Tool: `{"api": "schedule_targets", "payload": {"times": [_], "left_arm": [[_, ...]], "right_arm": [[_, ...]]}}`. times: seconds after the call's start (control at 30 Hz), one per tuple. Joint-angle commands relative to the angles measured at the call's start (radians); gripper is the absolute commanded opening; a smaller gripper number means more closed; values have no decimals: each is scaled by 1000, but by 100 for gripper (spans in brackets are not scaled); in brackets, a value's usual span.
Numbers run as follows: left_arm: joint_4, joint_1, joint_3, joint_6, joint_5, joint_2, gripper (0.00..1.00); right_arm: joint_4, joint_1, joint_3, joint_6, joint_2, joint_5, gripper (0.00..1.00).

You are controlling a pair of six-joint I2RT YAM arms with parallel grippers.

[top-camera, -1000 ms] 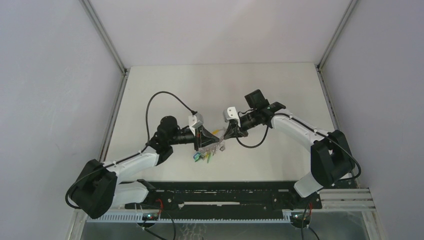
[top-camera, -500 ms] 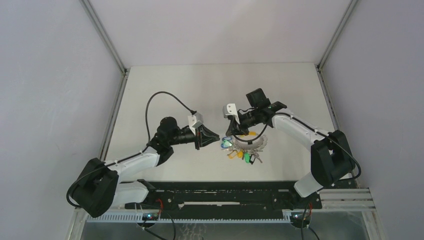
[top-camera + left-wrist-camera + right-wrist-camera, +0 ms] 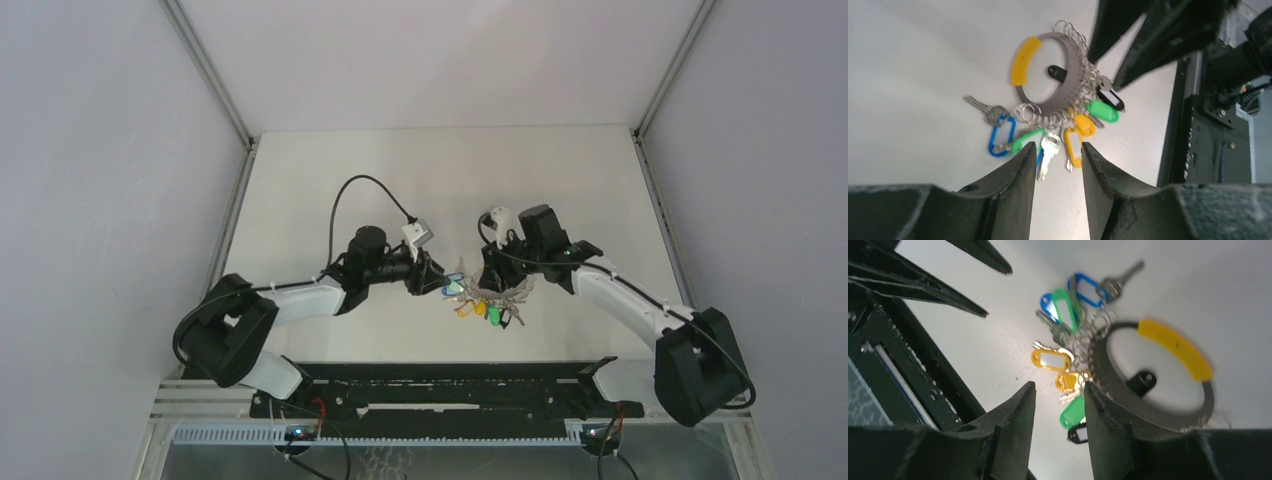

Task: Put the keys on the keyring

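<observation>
The keyring (image 3: 497, 292), a grey ring (image 3: 1077, 75) with a yellow band (image 3: 1023, 60) and a bunch of blue, green and yellow tags, lies flat on the white table. A small black key head (image 3: 1057, 73) rests inside the ring's circle, and its blade does not show. The right wrist view shows the same ring (image 3: 1148, 414) and black head (image 3: 1142, 381). My left gripper (image 3: 440, 283) (image 3: 1058, 147) hovers open just left of the tags, holding nothing. My right gripper (image 3: 490, 272) (image 3: 1058, 385) is open and empty above the ring's edge.
The white table (image 3: 350, 180) is walled by grey panels on three sides. A black rail (image 3: 440, 385) with the arm bases runs along the near edge, close to the tags. The two grippers face each other across the keyring, a short way apart.
Both grippers have opened. The keyring, held up between them a second ago, now lies on the table further right. The left arm has reached right towards it and the right arm has swung over it.
</observation>
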Motion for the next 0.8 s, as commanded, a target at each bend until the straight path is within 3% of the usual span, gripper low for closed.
{"api": "schedule_targets", "payload": {"times": [0.0, 0.3, 0.47, 0.57, 0.77], "left_arm": [[21, -25, 145, -37, -39, 76, 43], [-137, -88, 404, 1, -118, 311, 45], [-340, -107, 547, 89, -264, 402, 48], [-448, -124, 632, 146, -326, 446, 50], [-580, -166, 748, 217, -397, 544, 51]], "right_arm": [[-2, -11, -78, 311, -118, 223, 41], [8, -129, -217, 480, -244, 316, 45], [17, -199, -233, 509, -213, 361, 52], [25, -220, -246, 541, -205, 381, 63], [91, -242, -280, 568, -139, 344, 64]]}}
